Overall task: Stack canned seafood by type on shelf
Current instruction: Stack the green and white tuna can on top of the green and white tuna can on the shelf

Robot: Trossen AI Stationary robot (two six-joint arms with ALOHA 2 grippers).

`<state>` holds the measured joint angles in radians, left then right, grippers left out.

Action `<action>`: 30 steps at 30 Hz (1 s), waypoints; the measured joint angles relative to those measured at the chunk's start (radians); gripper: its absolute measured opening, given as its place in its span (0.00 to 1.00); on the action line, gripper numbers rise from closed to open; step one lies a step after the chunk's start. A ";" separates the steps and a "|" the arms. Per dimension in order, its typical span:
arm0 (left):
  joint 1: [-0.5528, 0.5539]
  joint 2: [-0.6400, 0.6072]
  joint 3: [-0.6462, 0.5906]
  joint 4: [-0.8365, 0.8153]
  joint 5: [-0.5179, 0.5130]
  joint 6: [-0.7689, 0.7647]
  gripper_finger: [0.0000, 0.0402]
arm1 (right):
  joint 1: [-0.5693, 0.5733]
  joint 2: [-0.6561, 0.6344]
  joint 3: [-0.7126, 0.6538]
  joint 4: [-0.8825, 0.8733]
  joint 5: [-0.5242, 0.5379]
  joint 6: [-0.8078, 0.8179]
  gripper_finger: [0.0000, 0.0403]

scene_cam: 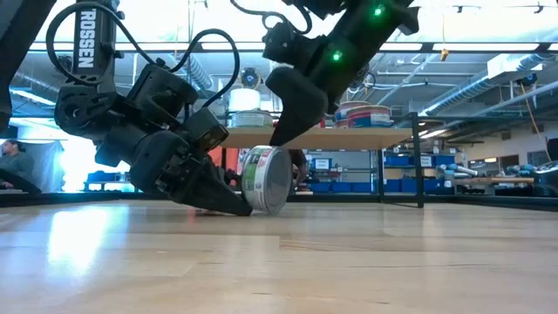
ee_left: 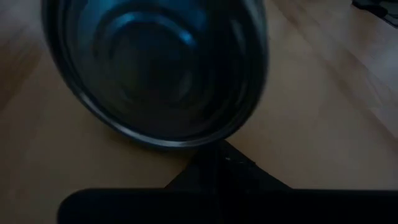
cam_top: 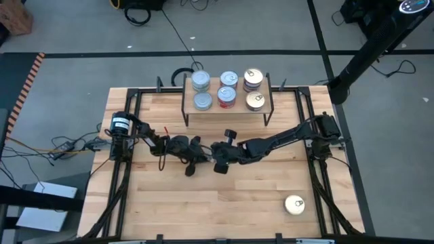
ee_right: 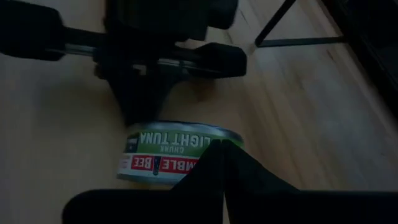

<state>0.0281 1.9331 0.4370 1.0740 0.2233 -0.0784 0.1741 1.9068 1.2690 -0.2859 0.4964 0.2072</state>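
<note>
Both jaws closed, empty, pressing a tin [scene_cam: 267, 180] (on edge) between them on the tabletop [scene_cam: 349, 262].

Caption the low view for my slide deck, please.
Both shut hands, left and right, prop a tuna can on edge before the shelf.

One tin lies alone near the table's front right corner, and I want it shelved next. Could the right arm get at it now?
Probably not yet: the right gripper, fingers shut, is at a tuna tin standing on edge mid-table. Bare tabletop lies toward the gold-topped tin.
</note>
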 joint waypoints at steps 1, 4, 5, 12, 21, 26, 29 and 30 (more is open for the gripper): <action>-0.002 0.000 0.000 0.000 0.000 0.000 0.00 | -0.005 0.001 0.000 0.000 -0.002 -0.009 0.01; -0.014 0.000 0.000 0.002 0.018 0.019 0.00 | -0.018 0.002 -0.001 0.003 -0.049 -0.029 0.01; -0.020 0.000 0.001 0.007 0.029 0.024 0.00 | -0.021 0.002 -0.001 0.007 -0.065 -0.033 0.01; -0.057 0.000 0.039 0.010 0.037 0.048 0.00 | -0.036 0.004 -0.003 0.032 -0.095 -0.062 0.03; -0.058 -0.002 0.060 0.010 0.013 0.049 0.00 | -0.025 -0.018 0.051 -0.001 -0.096 -0.015 0.18; -0.057 -0.002 0.059 0.009 0.010 0.048 0.00 | -0.003 -0.027 0.095 -0.029 -0.076 0.028 0.26; -0.058 -0.002 0.057 0.008 0.010 0.049 0.00 | 0.015 -0.027 0.121 -0.057 -0.073 0.054 0.30; -0.058 -0.002 0.057 0.008 0.010 0.048 0.00 | 0.019 -0.027 0.127 -0.059 -0.071 0.060 0.31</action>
<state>-0.0296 1.9308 0.4939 1.0818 0.2334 -0.0299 0.1933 1.8793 1.3960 -0.3454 0.4251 0.2676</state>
